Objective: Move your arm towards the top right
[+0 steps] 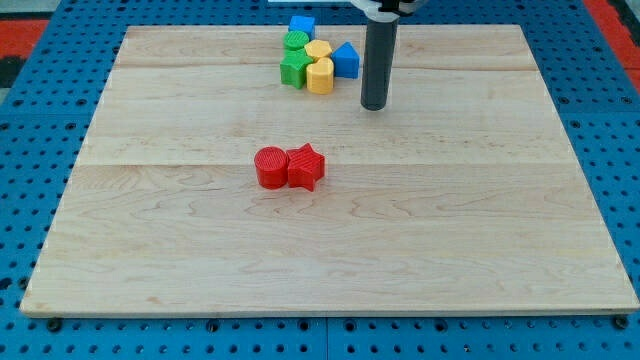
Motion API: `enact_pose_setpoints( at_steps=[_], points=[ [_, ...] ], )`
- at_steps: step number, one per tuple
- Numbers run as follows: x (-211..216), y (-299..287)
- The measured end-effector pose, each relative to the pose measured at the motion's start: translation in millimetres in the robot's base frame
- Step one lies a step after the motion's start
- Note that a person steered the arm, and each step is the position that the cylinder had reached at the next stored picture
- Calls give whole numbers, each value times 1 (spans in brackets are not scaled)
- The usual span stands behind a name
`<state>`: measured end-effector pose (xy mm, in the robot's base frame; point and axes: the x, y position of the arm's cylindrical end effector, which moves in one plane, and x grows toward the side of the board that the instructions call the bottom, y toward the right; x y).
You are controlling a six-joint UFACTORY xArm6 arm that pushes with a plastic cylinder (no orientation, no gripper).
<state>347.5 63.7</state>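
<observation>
My tip (375, 105) rests on the wooden board (480, 230) in the upper middle, just right of a tight cluster of blocks. The cluster holds a blue cube (302, 24) at the top, a green block (297, 41) and a second green block (294, 69), two yellow blocks (317, 49) (320, 76), and a blue triangular block (346, 60) nearest the tip. The tip stands apart from the blue triangular block by a small gap. A red cylinder (270, 167) and a red star block (307, 167) touch each other near the board's middle, well below and left of the tip.
The board lies on a blue pegboard table (40, 100). The arm's white and dark mount (385, 6) shows at the view's top above the rod.
</observation>
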Motion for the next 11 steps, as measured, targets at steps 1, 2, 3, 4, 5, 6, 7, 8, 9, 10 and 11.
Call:
enact_pose_setpoints(
  at_steps=[1, 2, 3, 4, 5, 6, 7, 8, 9, 10, 11],
  points=[
    [0, 0],
    [-7, 0],
    [-7, 0],
    [-7, -1],
    [-7, -4],
    [-8, -4],
    [-16, -4],
    [-16, -3],
    [-16, -2],
    [-16, -1],
    [-18, 2]
  ],
)
